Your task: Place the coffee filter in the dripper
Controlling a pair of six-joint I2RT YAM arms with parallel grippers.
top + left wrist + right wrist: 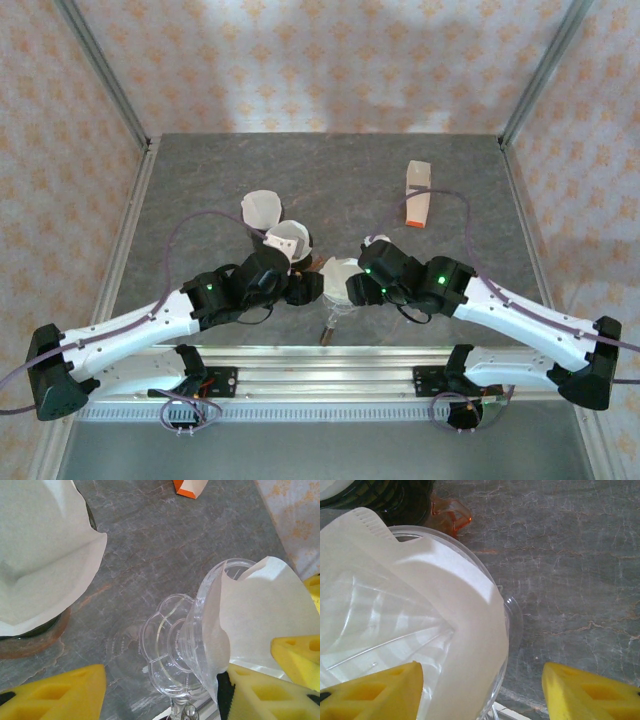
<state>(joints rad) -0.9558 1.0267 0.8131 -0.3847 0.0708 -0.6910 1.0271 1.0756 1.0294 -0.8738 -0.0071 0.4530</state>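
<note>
The white paper filter (pixel 420 605) sits inside the clear glass dripper (pixel 165 650), its folded edge poking above the rim. The dripper is on the grey bench (pixel 200 170), in the middle between the two arms, and from the left wrist it looks tipped, mouth toward the right. The right pincer (pixel 481 672) is released: its yellow fingers stand wide apart, one overlapping the filter's side, the other over bare bench. The left pincer (pixel 165 675) is released too. The dripper's foot lies between its fingers, and the cone is close against the right-hand one. Just beyond stands another white filter (pixel 40 555), and further back lies an orange-and-white carton (pixel 418 193).
</note>
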